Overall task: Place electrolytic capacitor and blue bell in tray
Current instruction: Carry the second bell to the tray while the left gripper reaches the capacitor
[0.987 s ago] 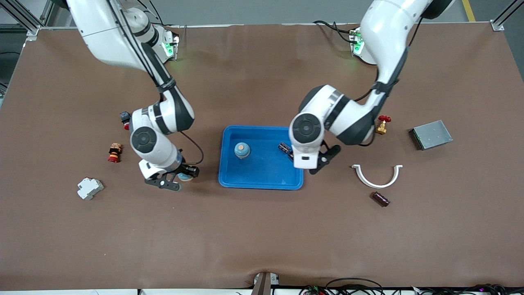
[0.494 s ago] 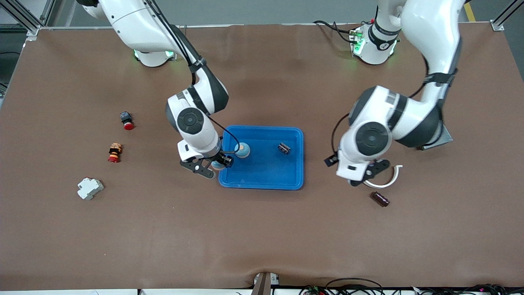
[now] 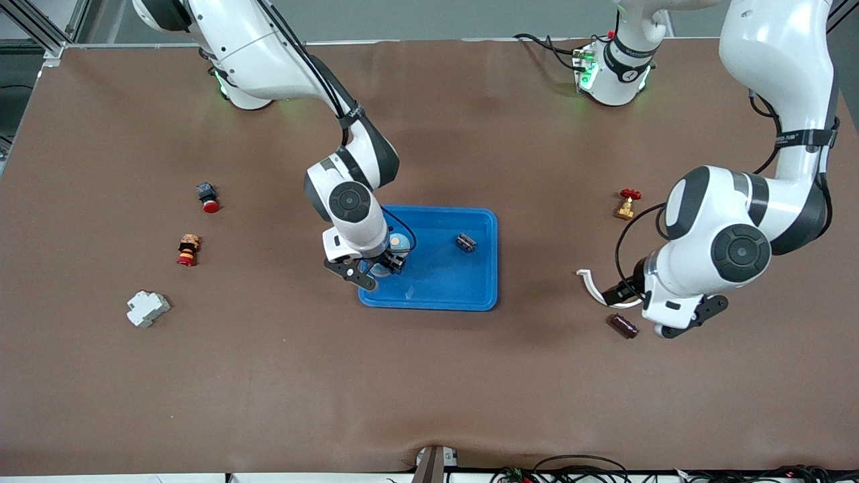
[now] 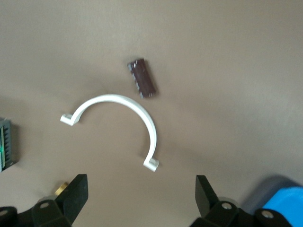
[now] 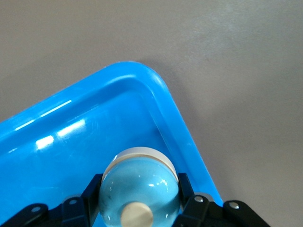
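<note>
bell (image 3: 399, 243) and capacitor (image 3: 465, 242) in tray (image 3: 443, 298)

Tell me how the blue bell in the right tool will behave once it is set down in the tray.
The blue bell has a glossy dome, so it may slip in the right tool. Its flat white base suggests it will sit steadily in the tray rather than roll.

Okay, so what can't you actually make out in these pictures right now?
- Front view: the blue bell in the right hand is mostly covered by that hand.
- Front view: the white curved clip is half hidden under the left arm.
- Left wrist view: the tray and a grey box are cut off by the edges.
</note>
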{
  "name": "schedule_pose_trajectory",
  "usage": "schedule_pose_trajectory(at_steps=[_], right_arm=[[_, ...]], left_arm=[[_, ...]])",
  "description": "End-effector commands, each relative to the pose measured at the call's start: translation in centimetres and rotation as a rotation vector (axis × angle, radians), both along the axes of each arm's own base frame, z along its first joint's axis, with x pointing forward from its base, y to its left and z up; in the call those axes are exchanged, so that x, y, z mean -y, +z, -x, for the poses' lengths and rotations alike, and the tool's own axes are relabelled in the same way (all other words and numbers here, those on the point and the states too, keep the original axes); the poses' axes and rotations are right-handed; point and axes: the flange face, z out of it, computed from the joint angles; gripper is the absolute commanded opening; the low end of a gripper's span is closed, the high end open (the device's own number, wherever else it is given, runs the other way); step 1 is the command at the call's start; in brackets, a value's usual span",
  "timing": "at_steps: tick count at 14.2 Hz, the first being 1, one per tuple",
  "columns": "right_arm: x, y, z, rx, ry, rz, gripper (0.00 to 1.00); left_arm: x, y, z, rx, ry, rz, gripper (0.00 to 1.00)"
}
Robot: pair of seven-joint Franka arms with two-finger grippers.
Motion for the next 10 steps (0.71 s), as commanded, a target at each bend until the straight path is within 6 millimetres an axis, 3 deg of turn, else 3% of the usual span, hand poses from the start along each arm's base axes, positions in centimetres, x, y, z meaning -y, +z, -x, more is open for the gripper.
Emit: schedule_pose_trajectory(at_steps=[1, 7, 10], right_arm=[[-1.5, -0.7, -1.6, 0.030, -0.035, 0.000, 0.00], [-1.8, -2.4, -2.7, 0.049, -0.037, 0.000, 0.00], [-1.8, -3.0, -2.8, 0.060, -0.047, -0.007, 0.00]], left_arm=[[-1.9, -1.6, -1.2, 0.045, 0.043, 0.012, 1.00], [-5.5, -7.5, -3.2, 0.091, 0.160, 0.012, 1.00], [-5.5, -10.2, -3.4, 0.098, 0.154, -0.019, 1.00]])
